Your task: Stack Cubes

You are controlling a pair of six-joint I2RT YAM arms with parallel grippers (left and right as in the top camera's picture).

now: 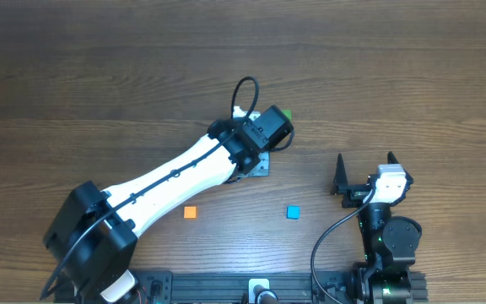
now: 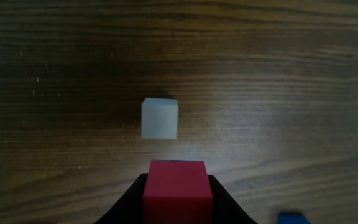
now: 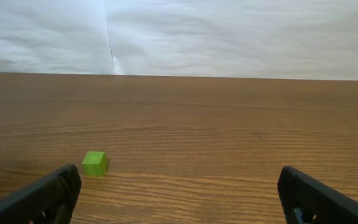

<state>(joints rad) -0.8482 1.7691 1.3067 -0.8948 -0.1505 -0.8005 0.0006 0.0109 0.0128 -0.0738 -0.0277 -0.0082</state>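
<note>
We see the left gripper clamped on the red cube, with the white cube on the table near it. The right gripper is spread wide, with the green cube at its 10 o'clock and the blue cube at its 8 o'clock.

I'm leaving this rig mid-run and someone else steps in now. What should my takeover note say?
Left tool: shut on the red cube, held above the table with the white cube just ahead.
Right tool: open, holding nothing, near its base.
Lying singly: white cube, green cube, orange cube, blue cube.
Done: red cube grasped.
Left: nothing is stacked yet; probably set red on white, then add the others.
</note>
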